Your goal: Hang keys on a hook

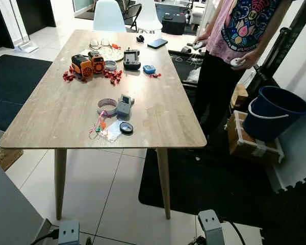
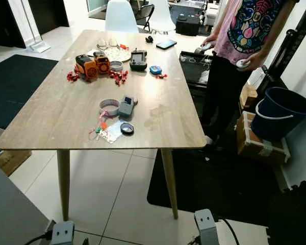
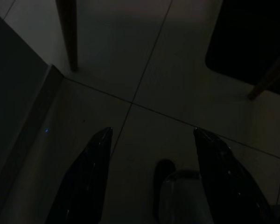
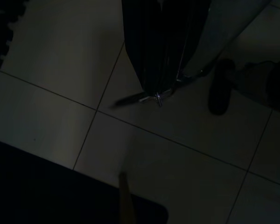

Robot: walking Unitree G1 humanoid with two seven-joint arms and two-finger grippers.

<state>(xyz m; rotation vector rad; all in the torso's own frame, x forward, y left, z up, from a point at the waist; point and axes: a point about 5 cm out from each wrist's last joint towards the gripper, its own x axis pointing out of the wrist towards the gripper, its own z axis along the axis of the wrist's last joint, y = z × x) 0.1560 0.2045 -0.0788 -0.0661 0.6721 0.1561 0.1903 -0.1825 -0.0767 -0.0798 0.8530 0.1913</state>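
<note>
While both arms hang low beside our body, the keys (image 1: pixel 98 126) lie up on the counter (image 1: pixel 66 109), close to its near edge and somewhat toward its left corner, a small bunch with red and green tags touching a clear packet (image 1: pixel 112 131). Our left tool (image 3: pixel 151 177) points down at the tiled floor (image 3: pixel 144 70) with its two fingers spread wide and nothing between them. Our right tool (image 4: pixel 161 56) also points at the floor; its fingers look pressed together and a thin metal piece juts out at their tip, though it is too dark to say what it is. We judge the left arm nearer, since the bunch lies ahead and left of our middle. Its long axis runs roughly from near edge to far edge. No hook can be made out.
</note>
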